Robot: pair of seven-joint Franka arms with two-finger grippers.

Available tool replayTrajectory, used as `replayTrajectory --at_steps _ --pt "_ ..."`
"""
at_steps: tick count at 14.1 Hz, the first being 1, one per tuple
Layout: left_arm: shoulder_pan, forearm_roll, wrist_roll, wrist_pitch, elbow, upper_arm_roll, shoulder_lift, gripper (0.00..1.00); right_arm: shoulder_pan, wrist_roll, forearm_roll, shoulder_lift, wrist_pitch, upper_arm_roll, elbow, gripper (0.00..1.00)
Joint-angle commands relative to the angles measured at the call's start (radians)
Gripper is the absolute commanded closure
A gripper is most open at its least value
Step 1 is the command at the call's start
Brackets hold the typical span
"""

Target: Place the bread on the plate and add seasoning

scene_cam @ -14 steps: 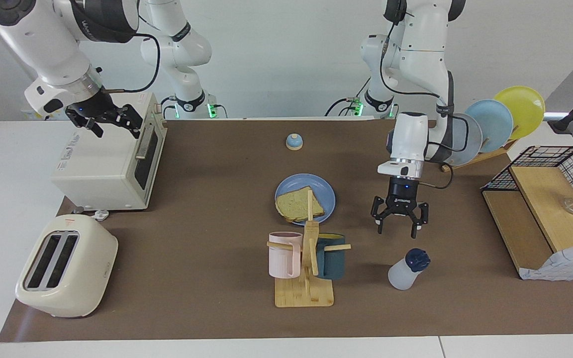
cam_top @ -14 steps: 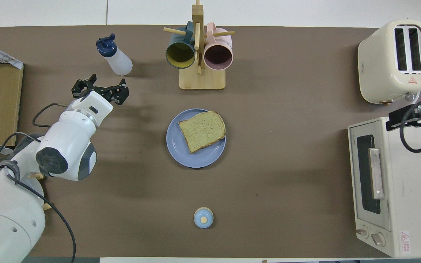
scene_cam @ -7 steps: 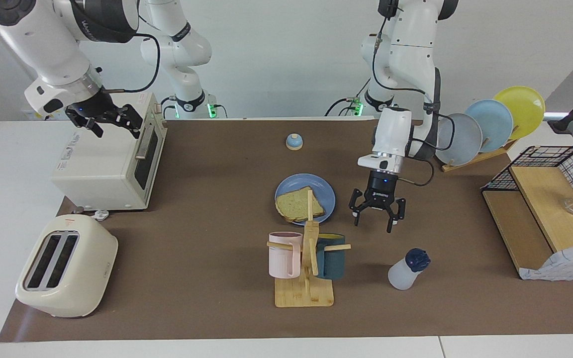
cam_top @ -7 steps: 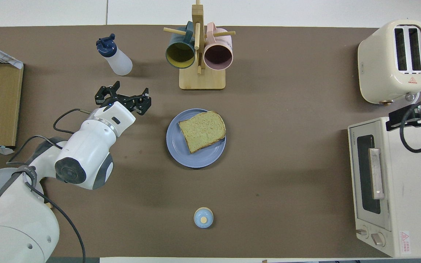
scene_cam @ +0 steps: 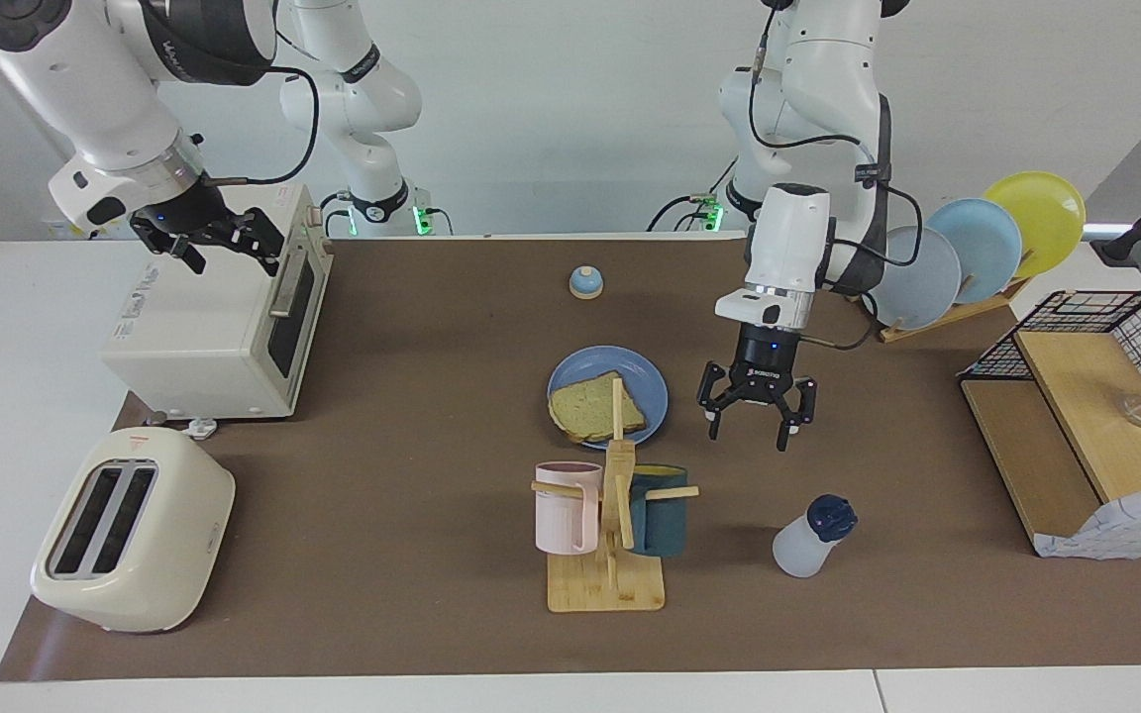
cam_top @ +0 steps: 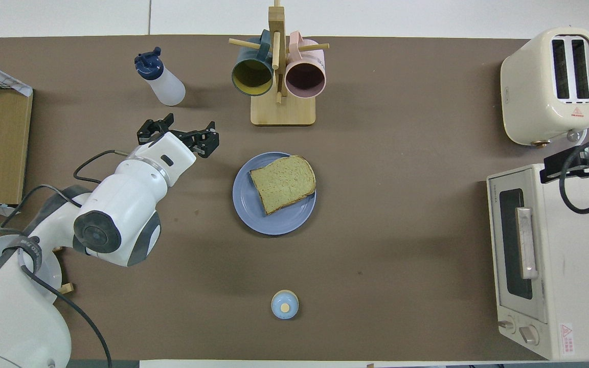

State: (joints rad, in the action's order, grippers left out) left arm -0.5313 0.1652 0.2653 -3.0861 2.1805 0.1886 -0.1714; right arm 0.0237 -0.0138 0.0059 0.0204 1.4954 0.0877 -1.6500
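Bread (scene_cam: pixel 594 406) sits on plate (scene_cam: pixel 652 388); left gripper (scene_cam: pixel 755 419), jaws wide & empty, swung away from seasoning (scene_cam: pixel 812 537) (no grab yet). Right gripper (scene_cam: pixel 206 238) waits, jaws wide.

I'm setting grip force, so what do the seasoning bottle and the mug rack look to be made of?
Seasoning bottle: probably soft plastic, its whitish body translucent and matte, under a dark navy cap that looks like harder plastic. Mug rack: likely bamboo or pale wood, with a light tan, unpainted base, post and pegs.
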Motion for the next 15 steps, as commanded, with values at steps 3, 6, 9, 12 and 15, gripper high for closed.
replayTrajectory --at_steps 3,6,9,12,15 --pt "-0.009 -0.019 0.029 0.295 -0.148 -0.011 0.027 0.00 -0.005 0.015 -0.004 0.024 0.019 -0.003 -0.028 0.00" --pt "-0.009 -0.065 0.025 0.508 -0.272 -0.015 0.033 0.00 -0.005 0.015 -0.004 0.024 0.019 -0.003 -0.028 0.00" --pt "-0.001 -0.125 0.005 0.693 -0.387 -0.015 0.035 0.00 -0.005 0.015 -0.004 0.024 0.019 -0.003 -0.028 0.00" --pt "0.020 -0.142 -0.020 0.814 -0.430 -0.011 0.067 0.00 -0.005 0.015 -0.004 0.024 0.020 -0.003 -0.028 0.00" --pt "0.083 -0.170 -0.130 0.941 -0.482 -0.009 0.087 0.00 -0.005 0.015 -0.004 0.024 0.019 -0.003 -0.028 0.00"
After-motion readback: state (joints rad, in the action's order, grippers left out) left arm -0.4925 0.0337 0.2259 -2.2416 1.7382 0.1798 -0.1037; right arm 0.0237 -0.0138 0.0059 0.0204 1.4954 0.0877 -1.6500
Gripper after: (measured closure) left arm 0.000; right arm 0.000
